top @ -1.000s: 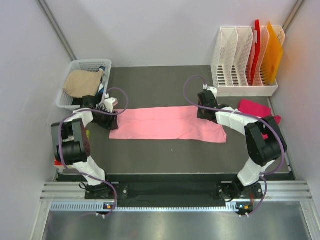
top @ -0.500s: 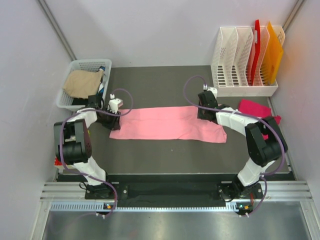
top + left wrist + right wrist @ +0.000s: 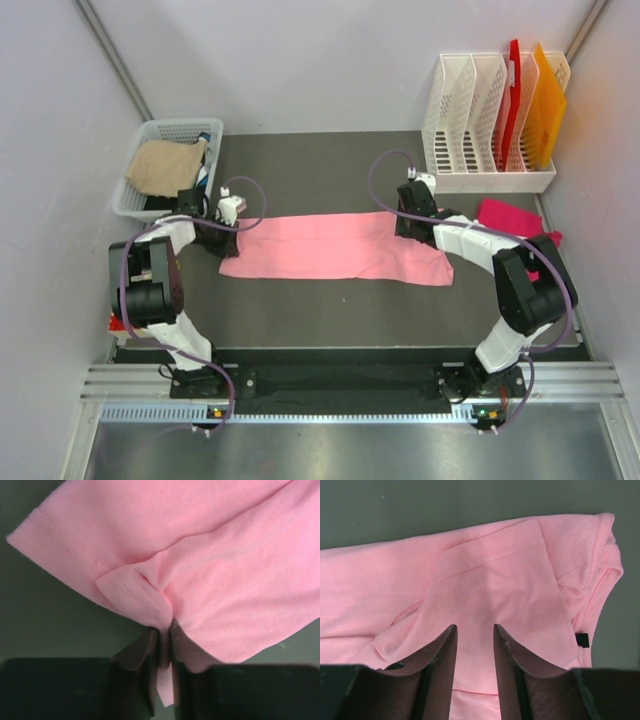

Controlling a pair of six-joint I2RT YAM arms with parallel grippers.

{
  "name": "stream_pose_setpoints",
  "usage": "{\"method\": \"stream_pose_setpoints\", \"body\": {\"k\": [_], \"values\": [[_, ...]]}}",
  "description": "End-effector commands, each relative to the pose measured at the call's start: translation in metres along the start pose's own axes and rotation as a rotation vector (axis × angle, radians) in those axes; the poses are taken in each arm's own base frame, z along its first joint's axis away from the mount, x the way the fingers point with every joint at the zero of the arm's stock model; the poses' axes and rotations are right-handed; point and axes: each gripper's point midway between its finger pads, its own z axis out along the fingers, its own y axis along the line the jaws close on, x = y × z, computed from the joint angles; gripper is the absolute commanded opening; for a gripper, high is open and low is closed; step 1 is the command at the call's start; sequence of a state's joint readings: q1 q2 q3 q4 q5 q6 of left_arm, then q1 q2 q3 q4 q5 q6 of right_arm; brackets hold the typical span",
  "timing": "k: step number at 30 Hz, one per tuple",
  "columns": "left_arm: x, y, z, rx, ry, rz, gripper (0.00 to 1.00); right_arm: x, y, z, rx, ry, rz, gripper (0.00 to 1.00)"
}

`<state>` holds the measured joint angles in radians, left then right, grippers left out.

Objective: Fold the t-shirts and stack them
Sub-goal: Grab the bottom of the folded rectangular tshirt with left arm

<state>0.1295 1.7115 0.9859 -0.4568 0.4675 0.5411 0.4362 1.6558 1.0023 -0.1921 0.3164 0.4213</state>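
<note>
Dark table mat (image 3: pixel 330 310): bare in front of the work, so I have room to bring a fold toward the arms.
Light salmon-pink cloth t-shirt (image 3: pixel 335 247): lies flat as a long narrow strip across the middle of the mat, one end at each gripper.
Left gripper (image 3: pixel 164 636): fingers pressed together on a small tuck of hem at the shirt's left end. Only a sliver of cloth pokes through behind them.
Left risk: I judge this a thin bite. A quick lift or drag could pull the tuck free and drop that end creased.
Right gripper (image 3: pixel 473 628): fingers spread over the shirt's right end, pinching nothing. I cannot tell whether the tips touch the cloth.
Right risk: several layers overlap here. If I close shallow I may catch the top layer alone and the strip peels open. If I lift the left end alone, the fold goes skew.
Deep magenta cloth t-shirt (image 3: pixel 505 215): bunched at the mat's right edge beside the right arm, apart from the pink one. A wide swing of that arm could drag it along.
White plastic basket (image 3: pixel 185 123): just beyond the left gripper, with tan cloth (image 3: pixel 165 165) inside. The wrist cable could snag its rim.
White slotted file rack (image 3: pixel 470 110): far right corner, well apart, so I see little concern there.
</note>
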Motion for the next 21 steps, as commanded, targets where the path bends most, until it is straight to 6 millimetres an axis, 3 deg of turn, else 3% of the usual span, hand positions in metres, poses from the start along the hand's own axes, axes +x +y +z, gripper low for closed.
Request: {"method": "stream_pose_setpoints", "body": {"k": [1,2,8,16,21], "values": [[0.032,-0.006,0.014,0.021,0.110,-0.066,0.09,-0.020,0.005,-0.010,-0.034,-0.066,0.025,0.35],[0.031,-0.007,0.013,0.024,0.108,-0.065,0.00,-0.020,0.004,-0.010,-0.030,-0.066,0.024,0.35],[0.020,-0.010,-0.012,-0.003,0.069,-0.047,0.00,-0.017,0.004,-0.008,-0.026,-0.056,0.022,0.35],[0.025,0.014,-0.065,-0.109,0.038,-0.034,0.00,-0.019,0.006,-0.012,-0.041,-0.065,0.026,0.35],[0.011,0.011,-0.078,-0.102,0.002,-0.035,0.00,-0.021,0.008,-0.015,-0.054,-0.070,0.029,0.34]]}}
